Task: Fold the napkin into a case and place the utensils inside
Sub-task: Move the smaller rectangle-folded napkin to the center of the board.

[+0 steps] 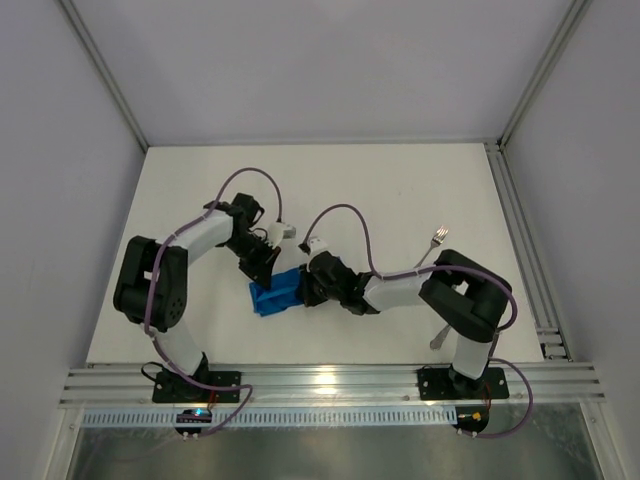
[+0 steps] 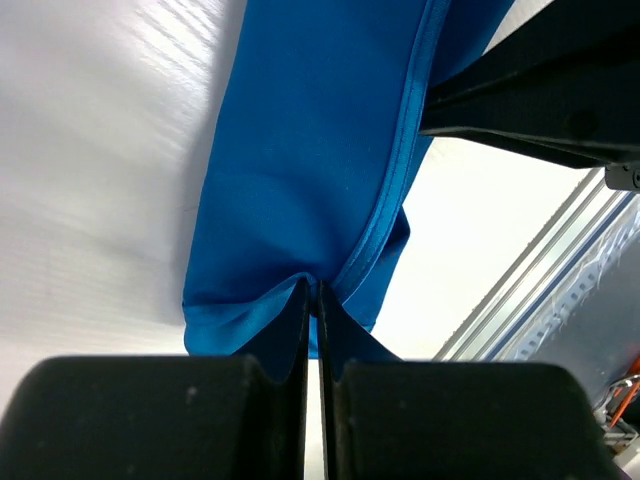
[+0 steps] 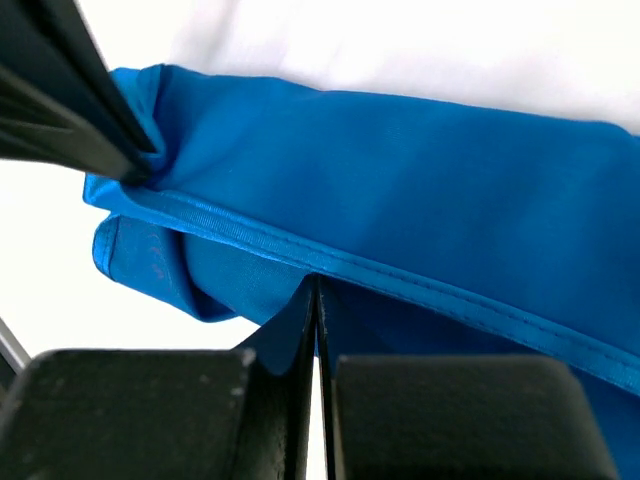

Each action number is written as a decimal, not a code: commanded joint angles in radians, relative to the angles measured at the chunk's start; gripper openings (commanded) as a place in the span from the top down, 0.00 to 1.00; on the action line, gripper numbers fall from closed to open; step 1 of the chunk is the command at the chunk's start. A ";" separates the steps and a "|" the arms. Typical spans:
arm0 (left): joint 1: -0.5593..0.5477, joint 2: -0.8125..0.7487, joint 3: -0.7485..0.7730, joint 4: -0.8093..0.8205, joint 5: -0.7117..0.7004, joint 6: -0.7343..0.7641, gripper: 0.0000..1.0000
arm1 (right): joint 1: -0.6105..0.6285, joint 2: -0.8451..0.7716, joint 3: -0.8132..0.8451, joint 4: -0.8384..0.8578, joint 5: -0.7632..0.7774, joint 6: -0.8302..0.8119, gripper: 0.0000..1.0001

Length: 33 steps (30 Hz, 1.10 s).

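Note:
The bright blue napkin (image 1: pixel 273 297) lies bunched into a small thick fold at the table's middle front, between the two grippers. My left gripper (image 1: pixel 264 270) is shut on a pinch of its edge, seen close in the left wrist view (image 2: pixel 313 288) with the cloth (image 2: pixel 300 150) stretching away. My right gripper (image 1: pixel 306 289) is shut on the hemmed edge (image 3: pixel 317 282) of the cloth (image 3: pixel 420 170). A silver fork (image 1: pixel 436 241) lies at the right, tines away from me. A second slim silver piece (image 1: pixel 438 341) shows partly beside the right arm.
The right arm's dark fingers (image 2: pixel 540 100) cross the upper right of the left wrist view. The left arm's fingers (image 3: pixel 60 110) cross the upper left of the right wrist view. An aluminium rail (image 1: pixel 520 240) runs along the table's right side and another (image 1: pixel 330 382) along the front.

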 commanded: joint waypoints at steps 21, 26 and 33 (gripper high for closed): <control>0.020 -0.091 -0.020 -0.061 -0.038 -0.013 1.00 | -0.055 0.121 0.073 -0.082 0.074 0.139 0.96; 0.015 -0.043 -0.080 -0.012 -0.053 -0.014 1.00 | -0.053 0.125 0.094 -0.091 0.066 0.145 0.96; 0.014 -0.010 -0.083 0.043 -0.082 -0.042 1.00 | -0.065 0.023 0.090 -0.125 0.075 0.140 0.89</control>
